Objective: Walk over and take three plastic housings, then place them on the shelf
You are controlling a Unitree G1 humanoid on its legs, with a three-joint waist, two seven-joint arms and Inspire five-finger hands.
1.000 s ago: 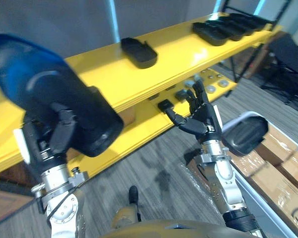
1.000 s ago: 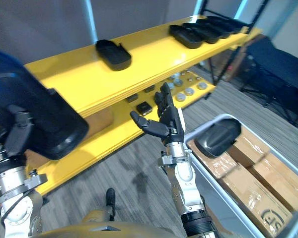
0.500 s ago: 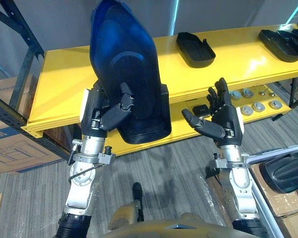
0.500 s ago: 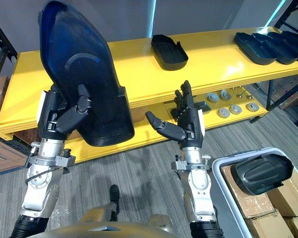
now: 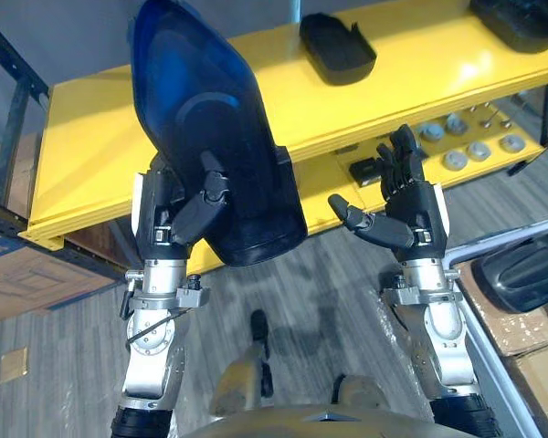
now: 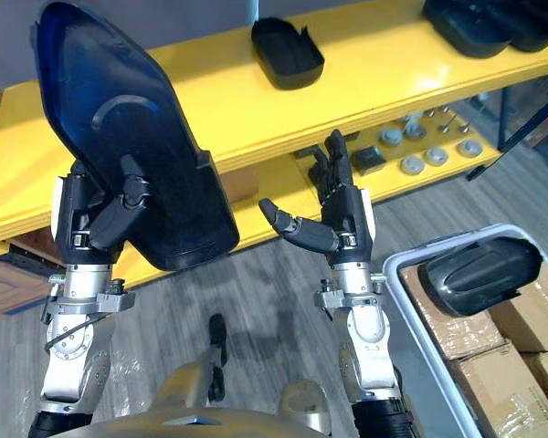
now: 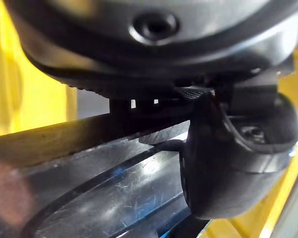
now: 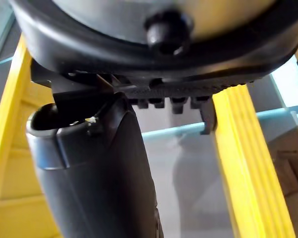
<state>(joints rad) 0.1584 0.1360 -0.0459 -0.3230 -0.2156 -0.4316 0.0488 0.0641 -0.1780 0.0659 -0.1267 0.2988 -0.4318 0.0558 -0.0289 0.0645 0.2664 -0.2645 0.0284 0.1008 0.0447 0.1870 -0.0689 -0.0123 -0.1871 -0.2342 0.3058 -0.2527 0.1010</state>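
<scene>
**A:** Where are we with this one?

**B:** Our left hand (image 5: 178,219) has its thumb curled over the face of a dark plastic housing (image 5: 215,137), with the fingers behind it. We hold it upright at ten o'clock, in front of the yellow shelf (image 5: 82,155) that runs across twelve o'clock.

**A:** And our right hand (image 5: 406,205)?

**B:** It is at two o'clock with fingers straight and thumb spread wide, carrying nothing.

**A:** What else is nearby?

**B:** A smaller housing (image 5: 336,46) lies on the shelf at one o'clock. Another housing (image 6: 479,272) rests in the bin (image 6: 395,274) at four o'clock. Small parts (image 5: 457,157) sit on the lower shelf (image 5: 324,196) just past our right hand.

**A:** Then what worries us?

**B:** Mostly the grip. We are holding a tall, smooth shell by its lower end, so we judge it top-heavy. A quick tilt towards the shelf could swing it out from under the thumb.

**A:** And when we set it down?

**B:** The shell's lower end hangs below the shelf's front edge. If we go forward without lifting, it could catch there and be levered loose. If we set it too near that edge, it may slide off.

**A:** Anything on the right?

**B:** Leaning in could carry our open right hand into those small parts.
</scene>
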